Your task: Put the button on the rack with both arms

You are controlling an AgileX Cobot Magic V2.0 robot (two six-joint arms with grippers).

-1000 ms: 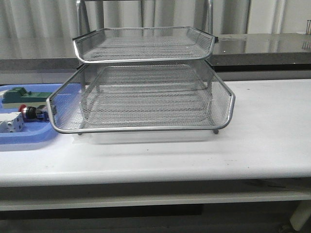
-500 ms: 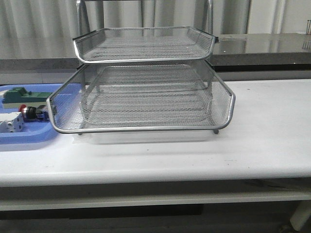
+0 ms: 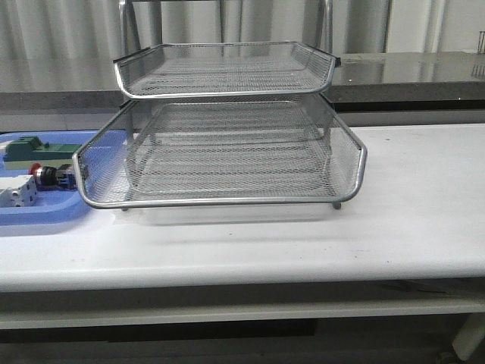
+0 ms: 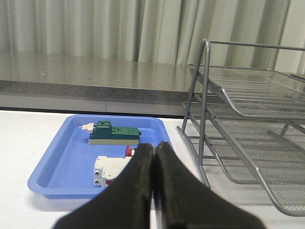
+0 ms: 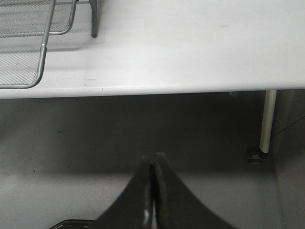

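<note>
Black left claw (image 4: 153, 157) clenched, empty, facing blue tray (image 4: 57, 162) | right claw (image 5: 153, 164) clenched, empty, off bench (image 5: 190, 43) edge | button (image 3: 47, 175) in tray

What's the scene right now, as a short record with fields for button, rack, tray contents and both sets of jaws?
button: lying in the blue tray, red cap showing, untouched
rack: silver wire-mesh tiers on the white table, beside the tray, nothing visible in them
tray contents: green block, white block, button
left gripper: jaws shut, holding nothing, facing the tray
right gripper: jaws shut, holding nothing, off the table's front edge
</note>
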